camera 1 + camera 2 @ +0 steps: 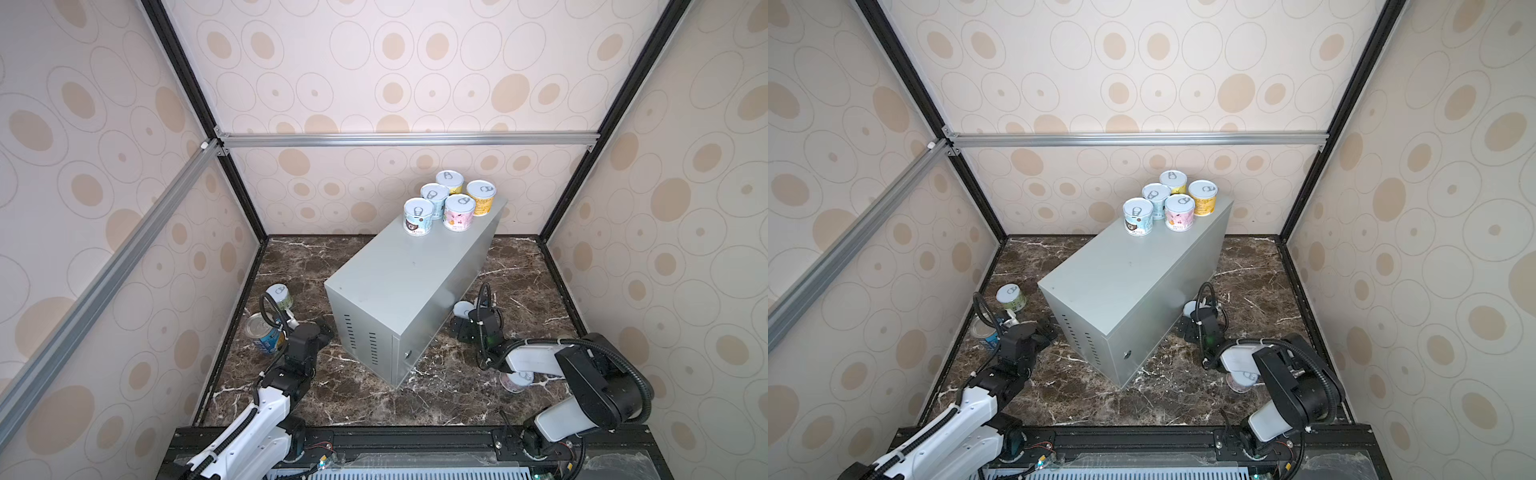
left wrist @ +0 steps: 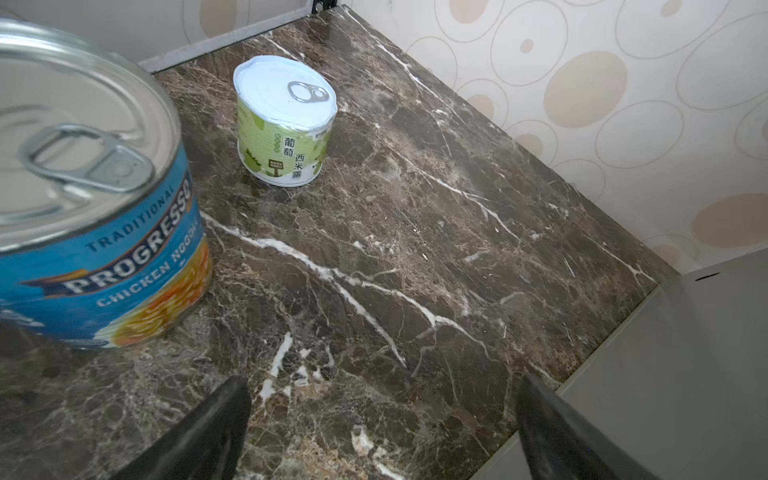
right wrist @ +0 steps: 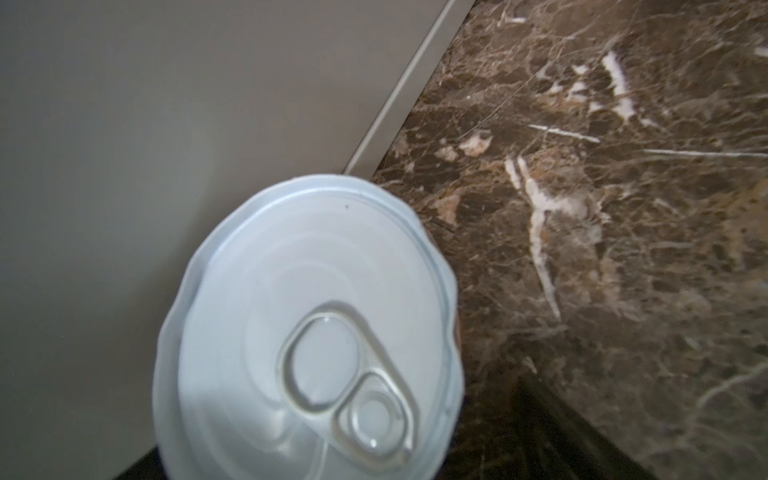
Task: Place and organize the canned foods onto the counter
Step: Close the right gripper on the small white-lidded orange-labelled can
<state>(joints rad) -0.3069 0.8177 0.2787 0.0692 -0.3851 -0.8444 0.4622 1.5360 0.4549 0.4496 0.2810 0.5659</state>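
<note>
Grey metal box (image 1: 399, 266) carries five short cans (image 1: 459, 212), upright and bunched at its far end; the near end is bare. Four more cans in view stand on the marble floor (image 1: 519, 266). — M.

Which one is in hand? — T.

None. The right claw (image 1: 462, 326) is spread wide and empty, low over the pale-lidded can (image 3: 307, 332). That can stands close against the box's side wall. Whether can and wall touch, I cannot tell. — M.

Risk there? — T.

My reading: there is little room for the jaw on the wall side. It could strike the metal, or shove the can so that it tips or skids out. The box is much taller than the can, so too low a lift would clip the top edge. A careless set-down could topple the five on top. — M.

And the arm itself? — T.

Another short can (image 1: 515, 380) sits under the right forearm (image 1: 536, 357), and a swing could knock it over. On the other side, the left claw (image 2: 382, 380) is also open and holds nothing. It is between the box and the blue soup can (image 2: 95, 199), with the green can (image 2: 284, 120) beyond. The soup can is broad, so an off-centre grip may let it slip. — M.
</note>
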